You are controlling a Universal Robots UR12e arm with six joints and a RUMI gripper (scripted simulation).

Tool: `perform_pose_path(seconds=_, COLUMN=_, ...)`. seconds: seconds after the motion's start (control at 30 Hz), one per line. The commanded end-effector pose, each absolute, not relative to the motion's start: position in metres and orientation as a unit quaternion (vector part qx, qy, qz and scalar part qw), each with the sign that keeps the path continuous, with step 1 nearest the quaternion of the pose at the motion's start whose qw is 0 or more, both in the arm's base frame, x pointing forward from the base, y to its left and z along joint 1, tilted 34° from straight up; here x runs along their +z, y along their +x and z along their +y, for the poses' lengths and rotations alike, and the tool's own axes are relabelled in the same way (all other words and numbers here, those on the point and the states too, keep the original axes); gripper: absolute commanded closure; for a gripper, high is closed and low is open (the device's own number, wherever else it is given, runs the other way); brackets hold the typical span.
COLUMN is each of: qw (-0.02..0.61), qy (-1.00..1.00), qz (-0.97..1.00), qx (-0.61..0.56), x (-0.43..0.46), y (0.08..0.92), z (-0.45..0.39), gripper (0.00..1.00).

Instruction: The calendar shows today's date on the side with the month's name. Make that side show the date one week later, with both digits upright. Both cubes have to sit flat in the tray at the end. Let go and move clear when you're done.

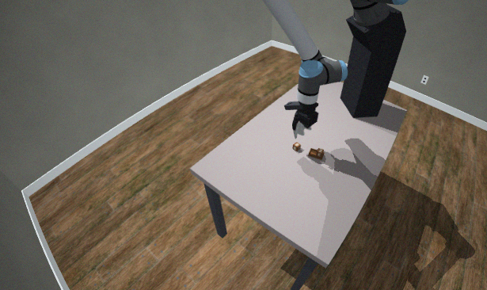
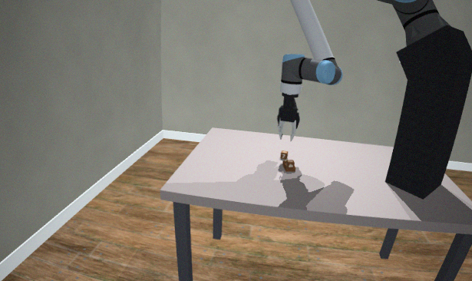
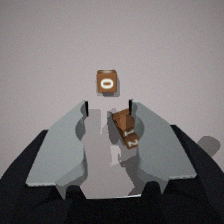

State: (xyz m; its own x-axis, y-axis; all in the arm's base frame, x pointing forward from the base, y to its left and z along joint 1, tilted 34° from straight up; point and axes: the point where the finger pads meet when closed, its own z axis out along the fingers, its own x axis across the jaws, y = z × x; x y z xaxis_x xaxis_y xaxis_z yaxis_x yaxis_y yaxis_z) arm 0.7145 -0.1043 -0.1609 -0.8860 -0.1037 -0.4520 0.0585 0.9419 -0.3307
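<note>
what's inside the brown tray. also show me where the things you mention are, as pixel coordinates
The tray (image 1: 314, 157) (image 2: 290, 170) (image 3: 121, 119) holds one brown cube (image 1: 321, 151) (image 2: 291, 165) (image 3: 129, 135) at one end; the other end shows bare tray. The cube hides its own underside and the tray floor beneath it.
</note>
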Motion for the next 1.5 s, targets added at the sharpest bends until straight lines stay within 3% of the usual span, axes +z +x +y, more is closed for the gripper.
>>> perform_pose_path(seconds=0.0, qw=0.239, qy=-0.012, qz=0.956, qx=-0.17, x=-0.16, y=0.715, z=-0.104, gripper=0.72)
perform_pose_path(seconds=1.47, qw=0.239, qy=-0.009, qz=0.956, qx=-0.169, x=-0.194, y=0.734, z=-0.117, gripper=0.72)
